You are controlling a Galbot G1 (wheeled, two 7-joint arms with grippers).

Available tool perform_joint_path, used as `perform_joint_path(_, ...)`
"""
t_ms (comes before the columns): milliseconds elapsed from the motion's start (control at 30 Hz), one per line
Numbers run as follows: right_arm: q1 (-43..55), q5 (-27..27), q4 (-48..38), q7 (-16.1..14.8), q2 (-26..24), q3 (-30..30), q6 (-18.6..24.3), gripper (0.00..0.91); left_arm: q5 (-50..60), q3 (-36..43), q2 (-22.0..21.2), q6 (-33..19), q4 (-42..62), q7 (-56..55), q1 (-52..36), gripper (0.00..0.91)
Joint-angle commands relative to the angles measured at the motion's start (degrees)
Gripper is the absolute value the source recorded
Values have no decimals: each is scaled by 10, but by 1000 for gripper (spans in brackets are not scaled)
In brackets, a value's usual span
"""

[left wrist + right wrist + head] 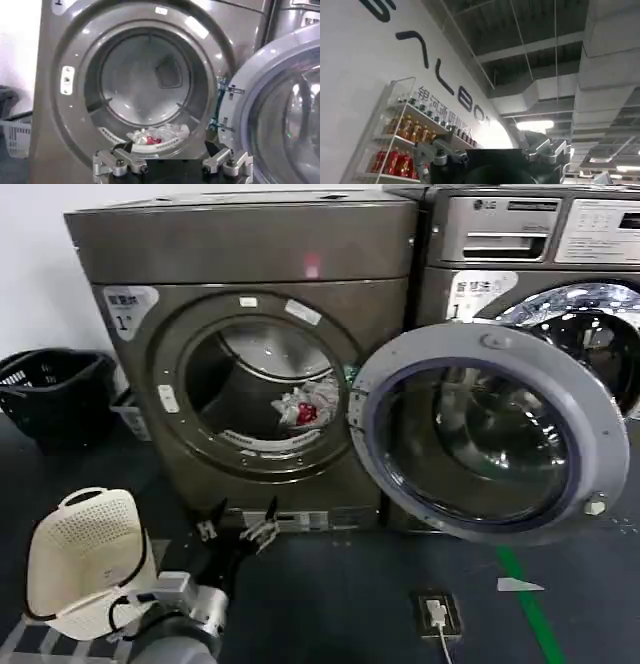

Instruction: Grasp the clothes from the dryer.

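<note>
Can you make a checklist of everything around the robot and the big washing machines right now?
Surface: dark floor with a green line.
Job's things: clothes lie low in the drum of the dryer; its door is swung wide open.
Clutter: cream basket by the robot; black basket beside the dryer.
Grippers: left gripper open, low before the dryer, not touching the clothes; right gripper open, raised toward the ceiling.
Cables: white plug in a floor socket.
Surroundings: second machine alongside; shelf of bottles.
</note>
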Motion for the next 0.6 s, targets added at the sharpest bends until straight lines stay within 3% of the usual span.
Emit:
perform_joint_path(33, 0, 2, -2, -2, 0, 0, 18, 907, 1, -2, 0, -2, 0, 0, -1, 907)
perform_joint_path(600, -6, 5, -2, -6, 0, 1, 48, 907, 1, -7, 2, -4, -3, 1, -1, 907)
